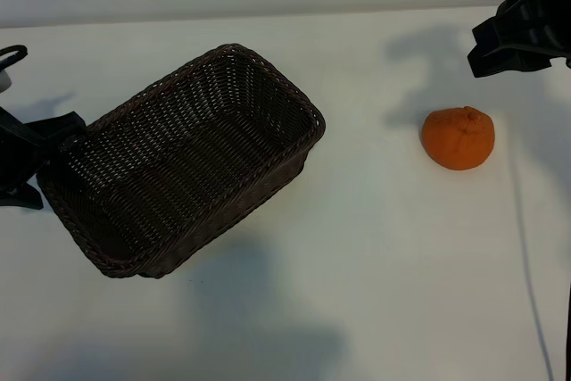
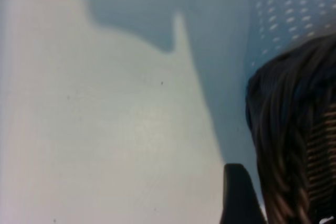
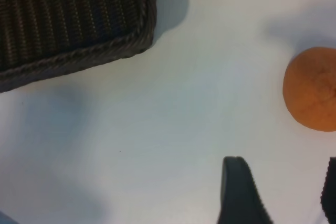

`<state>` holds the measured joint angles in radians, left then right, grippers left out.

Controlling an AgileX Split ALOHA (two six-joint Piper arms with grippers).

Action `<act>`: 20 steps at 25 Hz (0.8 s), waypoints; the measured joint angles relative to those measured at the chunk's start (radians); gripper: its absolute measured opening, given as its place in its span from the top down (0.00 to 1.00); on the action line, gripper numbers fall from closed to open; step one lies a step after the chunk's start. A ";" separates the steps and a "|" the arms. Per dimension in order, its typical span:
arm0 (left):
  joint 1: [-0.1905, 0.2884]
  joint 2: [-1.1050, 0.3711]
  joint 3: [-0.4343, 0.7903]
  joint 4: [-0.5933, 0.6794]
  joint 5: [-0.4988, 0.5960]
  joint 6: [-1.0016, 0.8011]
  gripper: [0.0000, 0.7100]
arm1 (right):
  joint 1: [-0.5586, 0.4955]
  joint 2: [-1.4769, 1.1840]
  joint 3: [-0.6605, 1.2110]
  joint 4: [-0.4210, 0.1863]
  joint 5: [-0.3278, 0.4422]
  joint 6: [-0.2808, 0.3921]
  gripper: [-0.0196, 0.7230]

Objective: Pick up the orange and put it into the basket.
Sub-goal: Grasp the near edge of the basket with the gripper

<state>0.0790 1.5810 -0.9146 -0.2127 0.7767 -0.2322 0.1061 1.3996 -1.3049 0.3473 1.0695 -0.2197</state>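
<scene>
**A:** At the desk's right far corner: right gripper (image 1: 517,37) hangs above and just beyond the orange (image 1: 458,137), not touching it. The right wrist view shows two dark fingers (image 3: 239,192) spread with bare desk (image 3: 173,145) between them. Released, roughly half open, holding nothing.

**B:** So the pick isn't started?

**A:** I'd call it the approach step. Orange sits on the desk, stem knob up, well apart from the basket (image 1: 178,162). Not lifted, not gripped.

**B:** Left side?

**A:** Left gripper (image 1: 40,162) is at the basket's left end, hard against the braided rim. The left wrist view shows one finger (image 2: 239,195) just beside the wicker wall. The basket looks tilted in the exterior view, its left end raised off the desk, so the gripper may be clamping the rim. Can't confirm: only one finger shows, and contact is hidden.

**B:** Next move?

**A:** My read: right gripper has to shift over the orange, centre it between the fingers, drop, and close. The fruit is round and lumpy, so an off-centre pinch could roll it away. Then carry across to the basket's open top.
</scene>
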 joint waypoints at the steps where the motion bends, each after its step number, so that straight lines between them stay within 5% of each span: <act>1: 0.000 0.000 0.000 0.000 -0.007 0.000 0.36 | 0.000 0.000 0.000 0.000 0.000 0.000 0.45; 12: 0.000 0.072 0.061 -0.043 -0.101 0.001 0.36 | 0.000 0.000 0.000 0.001 -0.001 0.000 0.45; 20: 0.000 0.109 0.130 -0.198 -0.205 0.136 0.36 | 0.000 0.000 0.000 0.001 -0.015 0.000 0.45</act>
<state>0.0790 1.6901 -0.7850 -0.4110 0.5718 -0.0964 0.1061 1.3996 -1.3049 0.3482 1.0544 -0.2197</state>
